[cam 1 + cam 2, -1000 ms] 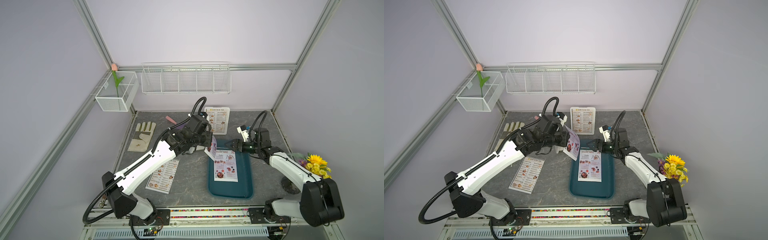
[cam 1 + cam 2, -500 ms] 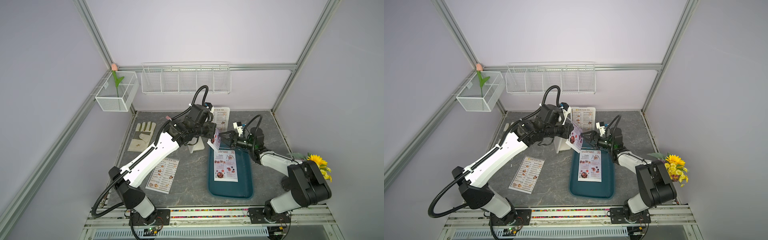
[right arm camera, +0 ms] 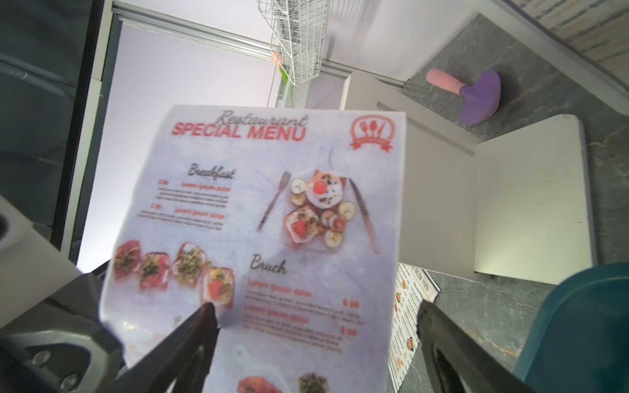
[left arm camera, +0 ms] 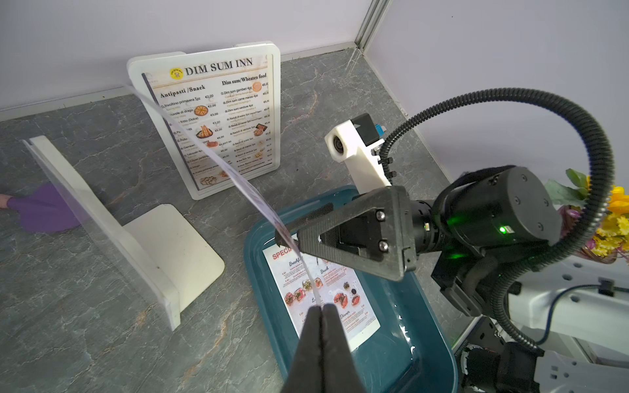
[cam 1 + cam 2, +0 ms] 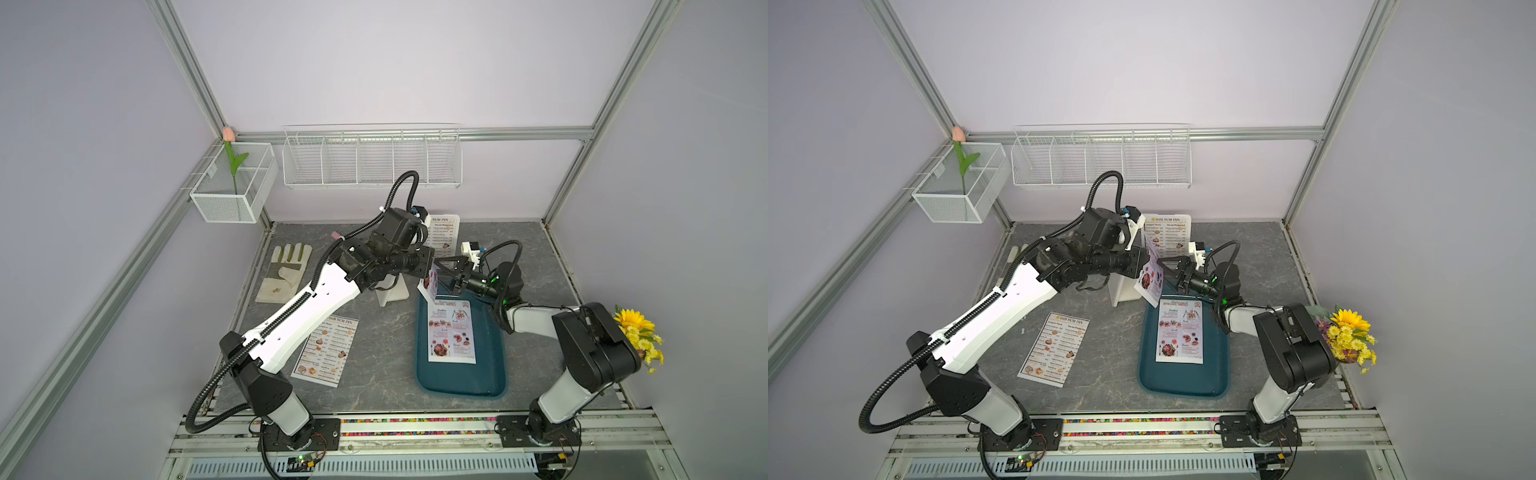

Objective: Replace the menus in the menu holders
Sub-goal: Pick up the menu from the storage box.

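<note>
**Left gripper** (image 4: 321, 311) clenched on the near edge of the held SPECIAL MENU sheet (image 3: 258, 211), which hangs tilted on edge above the far end of the teal tray (image 5: 490, 374), just right of the empty menu holder (image 5: 392, 289); **right gripper** (image 5: 444, 272) released, jaws spread wide at the sheet's right face, one fingertip (image 3: 200, 323) overlapping the print, contact not discernible. Second SPECIAL MENU sheet (image 5: 452, 334) flat in the tray; framed DIM SUM INN menu (image 4: 218, 115) standing in the far menu holder (image 4: 136, 81); loose DIM SUM INN menu (image 5: 326, 351) flat on the table (image 5: 374, 395), near left
</note>
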Controlling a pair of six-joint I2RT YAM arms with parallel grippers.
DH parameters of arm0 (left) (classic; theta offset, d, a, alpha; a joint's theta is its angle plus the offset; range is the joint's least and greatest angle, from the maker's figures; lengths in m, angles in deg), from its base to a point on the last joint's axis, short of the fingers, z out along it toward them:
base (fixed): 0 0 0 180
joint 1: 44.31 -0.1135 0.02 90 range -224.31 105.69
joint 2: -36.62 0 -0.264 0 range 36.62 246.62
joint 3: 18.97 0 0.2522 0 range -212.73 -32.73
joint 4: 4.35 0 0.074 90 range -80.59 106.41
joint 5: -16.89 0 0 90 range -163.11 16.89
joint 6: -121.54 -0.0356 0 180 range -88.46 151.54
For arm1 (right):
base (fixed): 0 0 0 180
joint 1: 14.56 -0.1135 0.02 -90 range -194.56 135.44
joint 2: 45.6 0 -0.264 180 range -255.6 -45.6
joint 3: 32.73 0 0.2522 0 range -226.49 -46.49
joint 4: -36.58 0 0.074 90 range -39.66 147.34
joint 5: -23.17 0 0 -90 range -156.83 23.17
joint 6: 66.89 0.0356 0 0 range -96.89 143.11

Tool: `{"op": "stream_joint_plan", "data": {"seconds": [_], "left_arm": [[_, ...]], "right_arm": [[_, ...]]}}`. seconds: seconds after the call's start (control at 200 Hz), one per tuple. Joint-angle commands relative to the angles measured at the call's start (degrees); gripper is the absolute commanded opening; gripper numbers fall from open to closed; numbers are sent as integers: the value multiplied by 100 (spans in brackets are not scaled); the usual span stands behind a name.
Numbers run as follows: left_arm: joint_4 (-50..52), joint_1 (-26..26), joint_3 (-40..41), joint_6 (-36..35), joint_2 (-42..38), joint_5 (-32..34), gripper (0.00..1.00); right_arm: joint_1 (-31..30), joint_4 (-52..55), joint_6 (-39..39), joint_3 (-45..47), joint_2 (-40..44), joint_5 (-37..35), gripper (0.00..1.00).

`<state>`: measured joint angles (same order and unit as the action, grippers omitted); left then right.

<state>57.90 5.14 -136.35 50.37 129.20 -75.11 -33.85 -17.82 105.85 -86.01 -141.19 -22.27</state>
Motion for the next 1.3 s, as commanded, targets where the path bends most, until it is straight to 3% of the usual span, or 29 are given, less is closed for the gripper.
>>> {"op": "stream_joint_plan", "data": {"seconds": [0.0, 0.63, 1.295], "left_arm": [[45, -33, 14, 49, -177, -37, 0], [-147, -67, 516, 156, -500, 160, 0], [9, -124, 214, 33, -442, 115, 0]], "right_arm": [[-18, -595, 349, 1, 144, -52, 93], [340, -1125, 782, 337, 559, -86, 85], [419, -1389, 545, 615, 971, 120, 81]]}}
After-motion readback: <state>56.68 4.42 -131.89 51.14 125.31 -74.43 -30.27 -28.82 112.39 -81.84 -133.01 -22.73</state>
